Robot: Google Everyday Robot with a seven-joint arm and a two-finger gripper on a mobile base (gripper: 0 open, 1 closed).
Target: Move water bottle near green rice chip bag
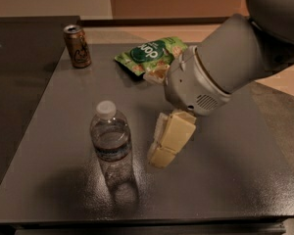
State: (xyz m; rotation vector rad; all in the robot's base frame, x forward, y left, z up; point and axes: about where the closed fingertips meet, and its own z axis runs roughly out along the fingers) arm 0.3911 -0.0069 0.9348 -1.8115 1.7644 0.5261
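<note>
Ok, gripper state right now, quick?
Gripper: just right of the water bottle, not touching it; fully open.

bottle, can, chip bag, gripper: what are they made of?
Bottle: clear glossy plastic, see-through. Can: likely metal, shiny top rim. Bag: thin glossy film, creased. Gripper, just right of the bottle: matte cream, plastic or rubber, unclear.

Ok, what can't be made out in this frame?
Camera view:
Chip bag: its right end is hidden behind the arm.
Arm: cut off by the top and right edges.
Can: label print too small to read.
Gripper, right of the bottle: its far side faces away.
</note>
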